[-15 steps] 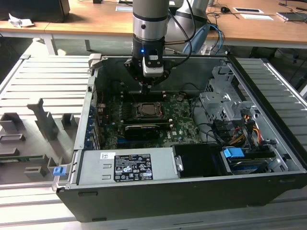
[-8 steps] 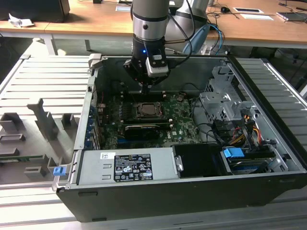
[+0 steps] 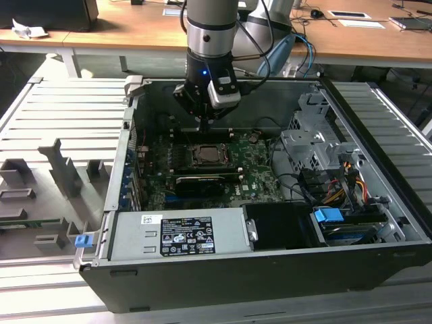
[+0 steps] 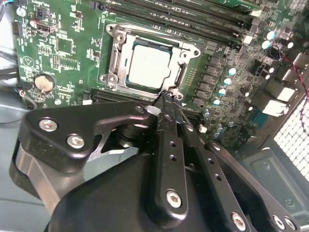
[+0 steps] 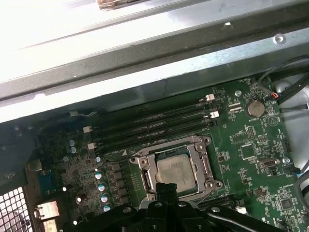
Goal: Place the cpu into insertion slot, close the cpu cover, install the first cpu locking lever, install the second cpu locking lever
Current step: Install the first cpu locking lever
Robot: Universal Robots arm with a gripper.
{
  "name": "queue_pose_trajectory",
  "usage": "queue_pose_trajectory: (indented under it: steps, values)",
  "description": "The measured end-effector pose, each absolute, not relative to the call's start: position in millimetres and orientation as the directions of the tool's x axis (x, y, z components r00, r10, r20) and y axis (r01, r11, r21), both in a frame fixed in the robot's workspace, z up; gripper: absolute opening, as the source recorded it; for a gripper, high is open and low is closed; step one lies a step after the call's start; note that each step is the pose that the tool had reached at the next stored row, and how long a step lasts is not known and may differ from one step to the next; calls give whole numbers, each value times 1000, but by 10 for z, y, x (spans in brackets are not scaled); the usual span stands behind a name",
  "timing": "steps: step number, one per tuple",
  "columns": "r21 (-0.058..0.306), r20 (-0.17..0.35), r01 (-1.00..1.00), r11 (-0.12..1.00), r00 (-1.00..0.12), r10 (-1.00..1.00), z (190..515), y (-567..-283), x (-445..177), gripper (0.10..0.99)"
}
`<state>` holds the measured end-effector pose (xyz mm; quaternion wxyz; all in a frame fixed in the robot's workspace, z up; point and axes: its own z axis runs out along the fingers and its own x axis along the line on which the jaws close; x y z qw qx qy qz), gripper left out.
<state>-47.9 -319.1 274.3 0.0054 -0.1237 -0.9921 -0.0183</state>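
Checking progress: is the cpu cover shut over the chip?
Shut: the cpu cover lies flat around the cpu, framing its pale face.

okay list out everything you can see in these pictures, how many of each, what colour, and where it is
computer case: one, black, open on the grooved grey table.
table: one, grey, under the case.
circuit board: one, green, on the case floor.
cpu: one, silvery-beige, lying in the insertion slot.
insertion slot: one, black, mid-board.
cpu cover: one, grey metal frame, down around the cpu.
memory slots: several, black, in a row beside the socket.
coin cell: one, silver, on the board.
power supply: one, grey, labelled, at the case's near side.
blue connector: one, the exterior view's right.
gripper: one, black, tips together at the socket's edge.
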Motion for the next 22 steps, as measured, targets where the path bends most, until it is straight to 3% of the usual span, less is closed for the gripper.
queue_pose_trajectory:
  steps: [22]
  values:
    - [35,15,79,996,-997,78,2743,-3192,-480,106]
